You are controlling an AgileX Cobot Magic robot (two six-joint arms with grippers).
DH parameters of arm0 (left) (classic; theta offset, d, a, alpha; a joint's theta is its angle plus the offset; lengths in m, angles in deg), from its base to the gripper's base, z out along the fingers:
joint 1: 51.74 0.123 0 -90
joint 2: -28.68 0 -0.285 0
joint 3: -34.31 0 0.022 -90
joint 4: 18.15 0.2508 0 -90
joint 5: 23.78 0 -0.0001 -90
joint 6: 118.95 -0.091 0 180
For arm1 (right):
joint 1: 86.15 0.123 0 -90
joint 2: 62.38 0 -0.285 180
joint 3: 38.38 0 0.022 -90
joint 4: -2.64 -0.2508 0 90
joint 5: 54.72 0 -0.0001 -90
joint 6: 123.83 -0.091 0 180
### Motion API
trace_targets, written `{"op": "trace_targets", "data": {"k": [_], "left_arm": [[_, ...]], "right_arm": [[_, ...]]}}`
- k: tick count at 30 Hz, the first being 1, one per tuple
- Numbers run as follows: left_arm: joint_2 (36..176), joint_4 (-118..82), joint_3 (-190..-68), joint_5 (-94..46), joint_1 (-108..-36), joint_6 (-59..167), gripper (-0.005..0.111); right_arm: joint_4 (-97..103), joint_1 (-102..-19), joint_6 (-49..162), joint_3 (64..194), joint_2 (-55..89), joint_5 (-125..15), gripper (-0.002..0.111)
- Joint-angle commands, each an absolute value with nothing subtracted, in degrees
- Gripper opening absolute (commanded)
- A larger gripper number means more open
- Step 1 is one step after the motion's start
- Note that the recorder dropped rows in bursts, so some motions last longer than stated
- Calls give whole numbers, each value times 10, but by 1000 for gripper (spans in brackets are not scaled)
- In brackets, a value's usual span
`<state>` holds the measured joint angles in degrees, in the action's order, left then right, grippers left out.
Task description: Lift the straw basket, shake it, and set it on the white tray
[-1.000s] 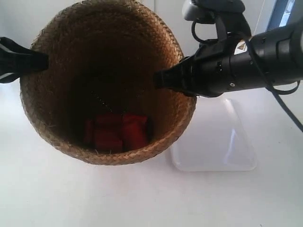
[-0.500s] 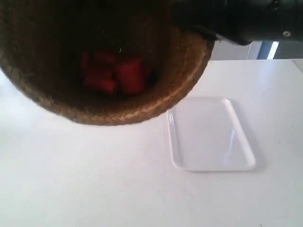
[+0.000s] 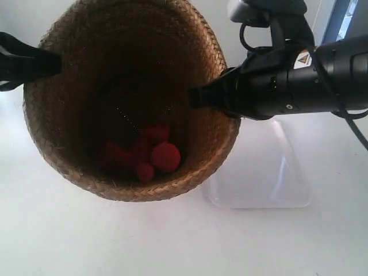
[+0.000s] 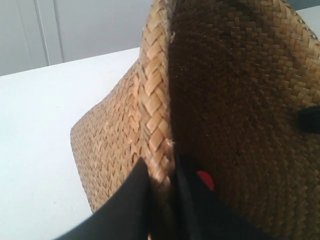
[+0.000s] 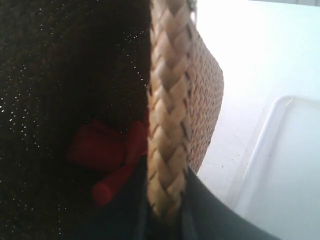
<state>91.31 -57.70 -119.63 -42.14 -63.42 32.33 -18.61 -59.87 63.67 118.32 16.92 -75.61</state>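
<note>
The brown woven straw basket (image 3: 75, 144) hangs in the air, filling the exterior view's upper left, its mouth toward the camera. Several red pieces (image 3: 150, 155) lie loose inside it. My left gripper (image 4: 161, 175) is shut on the braided rim (image 4: 155, 105), one finger outside and one inside the wall. My right gripper (image 5: 165, 200) is shut on the opposite rim (image 5: 167, 100) the same way. In the exterior view the two arms hold the rim at the left (image 3: 49, 63) and right (image 3: 198, 96). The white tray (image 3: 270, 178) lies on the table below and right of the basket, partly hidden by it.
The white tabletop (image 3: 86, 236) spreads under everything. The black arm (image 3: 299, 80) at the exterior view's right crosses above the tray's far end. A pale wall stands behind the table (image 4: 90, 25).
The basket swung up close to the camera half a second ago and has dropped back to about where it was. The red pieces inside have tumbled into a new arrangement.
</note>
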Motion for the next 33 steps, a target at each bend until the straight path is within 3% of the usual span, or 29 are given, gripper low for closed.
{"op": "trace_targets", "data": {"k": [1,11,15,18,20,22,33], "left_arm": [[907,-597,-1202,-421,-638,311,0],[913,-579,-1204,-428,-638,308,0],[862,-630,-1280,-504,-638,293,0],[836,-627,-1275,-475,-638,280,0],[873,-609,-1216,-436,-638,301,0],[909,-612,-1183,-445,-637,325,0],[899,-641,-1199,-435,-644,298,0]], "right_arm": [[-180,-598,650,1180,165,-743,0],[-191,-598,650,1186,202,-753,0],[-220,-593,682,1259,120,-855,0],[-187,-573,677,1248,59,-769,0],[-147,-581,635,1202,113,-738,0],[-144,-596,606,1200,166,-797,0],[-145,-587,614,1204,182,-780,0]]}}
